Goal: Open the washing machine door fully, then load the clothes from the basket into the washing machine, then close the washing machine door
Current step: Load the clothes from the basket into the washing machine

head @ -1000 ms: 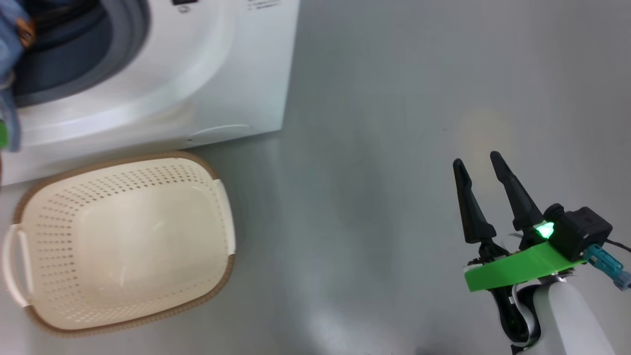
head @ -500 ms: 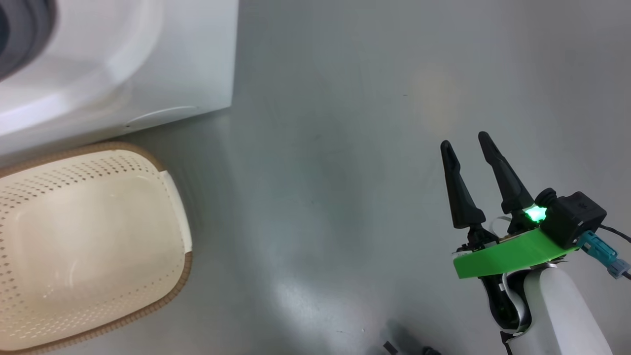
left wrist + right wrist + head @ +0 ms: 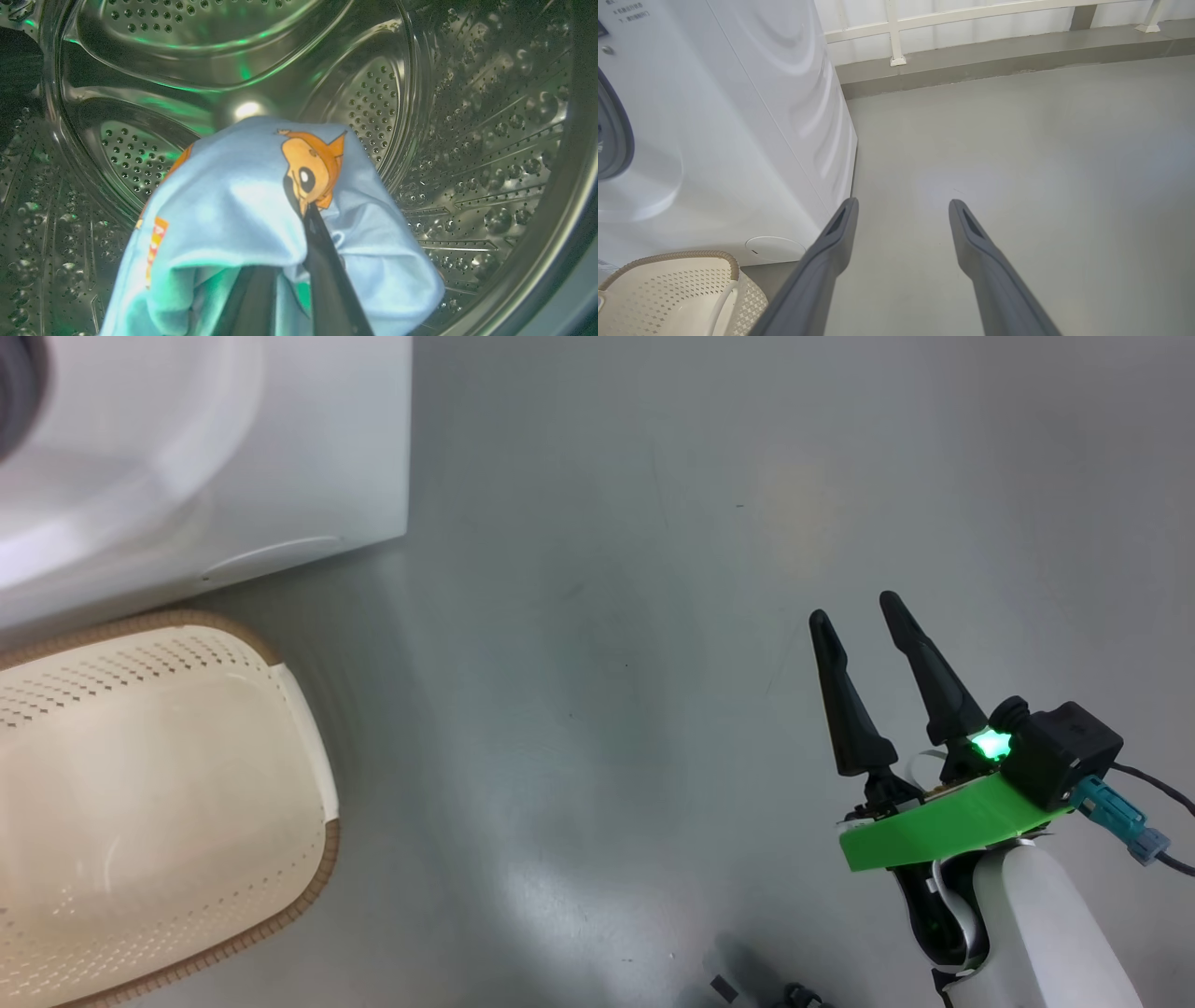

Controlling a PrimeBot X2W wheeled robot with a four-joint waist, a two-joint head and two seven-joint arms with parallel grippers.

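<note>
The left gripper pinched the blue garment deep inside the perforated drum, seemingly to release it there, while the right gripper hung aside, fingers spread wide.

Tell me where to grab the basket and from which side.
Probably the pale side handle on the end of the basket nearest the open right hand, approached from the robot's right. It is a slim bar standing off the wall, while the washing machine crowds the far side.
</note>
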